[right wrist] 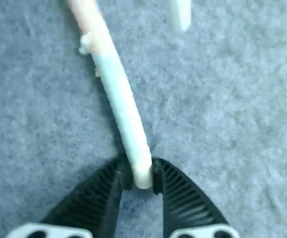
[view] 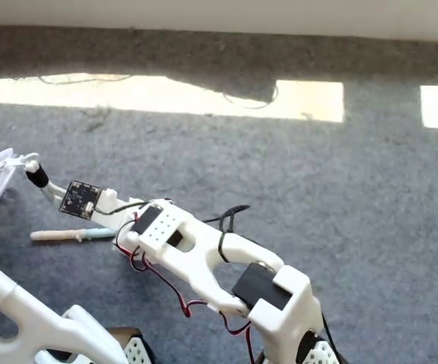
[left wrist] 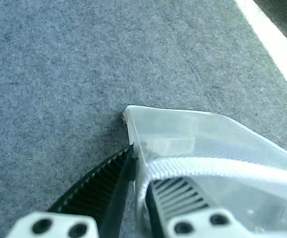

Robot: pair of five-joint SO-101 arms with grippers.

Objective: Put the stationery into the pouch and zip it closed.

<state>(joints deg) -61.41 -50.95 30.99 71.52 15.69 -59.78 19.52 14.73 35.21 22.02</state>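
Near edge of the worktop (view: 340, 189): both arm bases are sitting here.

The left gripper (left wrist: 141, 171) is pinching the rim of the pouch (left wrist: 208, 144), its jaws pressing on the mesh wall. The pouch is held up above the worktop, at the left edge of the view. I cannot tell how the mouth or zip is standing.

Left of centre, the right gripper (right wrist: 142, 174) is pinching one end of the pen (right wrist: 116, 89), jaws closing on its pale tip. The pen is lying flat on the grey surface, apart from the pouch.

Farther left, a slim white-and-black item (view: 33, 171) is hanging from the pouch's corner; what it is I cannot tell.

Judgement: the task is sitting at an early stage. Nothing is showing inside the pouch. Remaining are lifting the pen, feeding it in, handling any other stationery, and zipping.
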